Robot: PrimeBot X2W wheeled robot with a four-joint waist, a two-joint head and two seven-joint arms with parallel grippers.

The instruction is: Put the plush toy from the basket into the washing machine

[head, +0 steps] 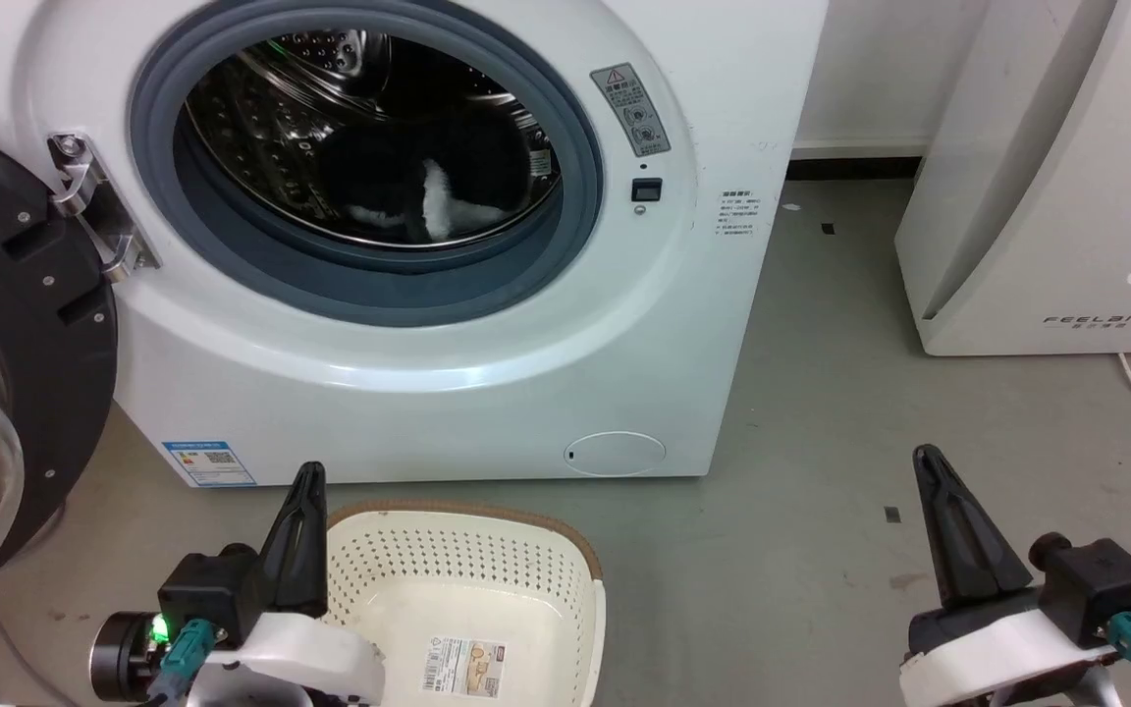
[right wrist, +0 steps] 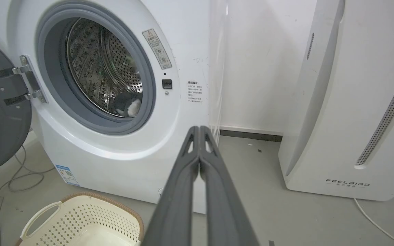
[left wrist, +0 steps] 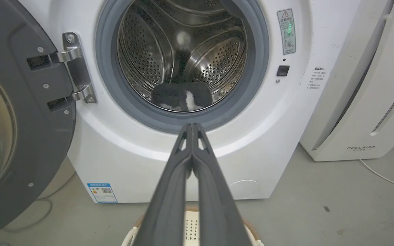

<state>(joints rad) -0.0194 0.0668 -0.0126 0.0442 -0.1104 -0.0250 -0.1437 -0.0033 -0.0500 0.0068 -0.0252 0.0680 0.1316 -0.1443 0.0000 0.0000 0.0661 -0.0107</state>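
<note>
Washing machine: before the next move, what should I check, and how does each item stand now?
1. Toy in drum: ok, lying on the drum's bottom.
2. Toy clear of seal: cannot tell, the seal's lip hides its front edge.
3. Basket emptied: ok, just its label inside.
4. Left gripper free: ok, shut on nothing, above the basket.
5. Right gripper free: ok, shut on nothing, over the floor.
6. Door open: ok, swung wide to the left.

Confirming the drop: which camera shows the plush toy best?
Head view: the plush toy is largest, inside the washing machine, white patches clear. Left wrist view shows it smaller; right wrist view, a glimpse.
</note>
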